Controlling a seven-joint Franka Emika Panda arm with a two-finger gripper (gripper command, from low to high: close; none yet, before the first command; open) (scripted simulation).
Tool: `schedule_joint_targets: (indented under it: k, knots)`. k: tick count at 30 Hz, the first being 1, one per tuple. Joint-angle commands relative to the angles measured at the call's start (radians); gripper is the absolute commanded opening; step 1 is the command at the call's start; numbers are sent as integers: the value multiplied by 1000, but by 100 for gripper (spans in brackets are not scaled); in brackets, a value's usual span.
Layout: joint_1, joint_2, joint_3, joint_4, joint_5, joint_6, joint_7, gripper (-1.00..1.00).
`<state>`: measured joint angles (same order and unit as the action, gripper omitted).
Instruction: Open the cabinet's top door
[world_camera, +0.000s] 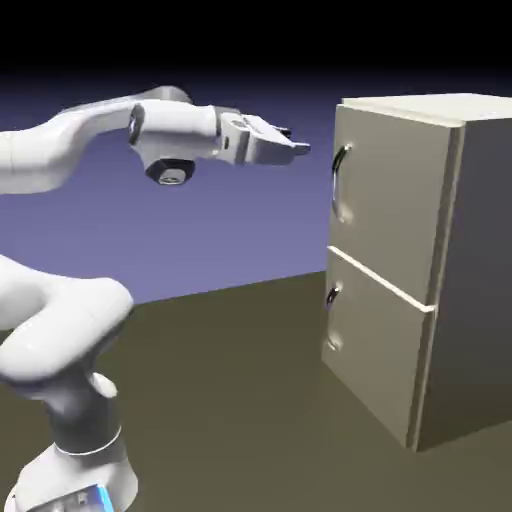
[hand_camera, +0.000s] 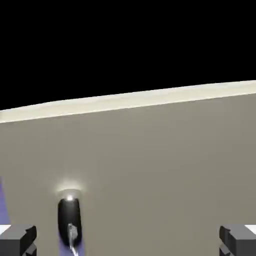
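The cabinet (world_camera: 485, 270) stands at the exterior view's right, both doors shut. Its top door (world_camera: 395, 200) is a flat beige panel with a curved silver handle (world_camera: 342, 185) near its left edge. My gripper (world_camera: 300, 148) reaches horizontally toward that door, open, level with the handle's upper end and a short gap away from it. In the hand view the top door (hand_camera: 150, 165) fills the lower part of the frame. The handle's upper end (hand_camera: 69, 220) shows low on the left, just inside the left fingertip (hand_camera: 17, 241). Nothing lies between the two fingertips of the gripper (hand_camera: 128, 242).
Below the top door sits the lower door (world_camera: 375, 350) with its own small handle (world_camera: 333, 318). The dark table (world_camera: 250, 400) carries the cabinet. My arm's elbow (world_camera: 70, 340) bulks at the lower left.
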<state>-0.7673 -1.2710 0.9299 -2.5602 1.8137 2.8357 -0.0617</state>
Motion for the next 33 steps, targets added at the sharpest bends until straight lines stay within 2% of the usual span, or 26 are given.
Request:
schedule_joint_targets:
  k: [1, 16, 22, 23, 24, 33]
  knots:
    - [-19, -17, 22, 6, 44, -5, -19, 0]
    - [-297, -267, 354, 95, 691, -77, -306, 0]
    - [-461, -263, 378, 223, 739, -112, -314, 0]
    - [-461, -263, 378, 223, 739, -112, -314, -100]
    - [-461, -263, 378, 223, 739, -112, -314, -100]
    - [-267, -298, 254, -100, 806, -487, -478, -100]
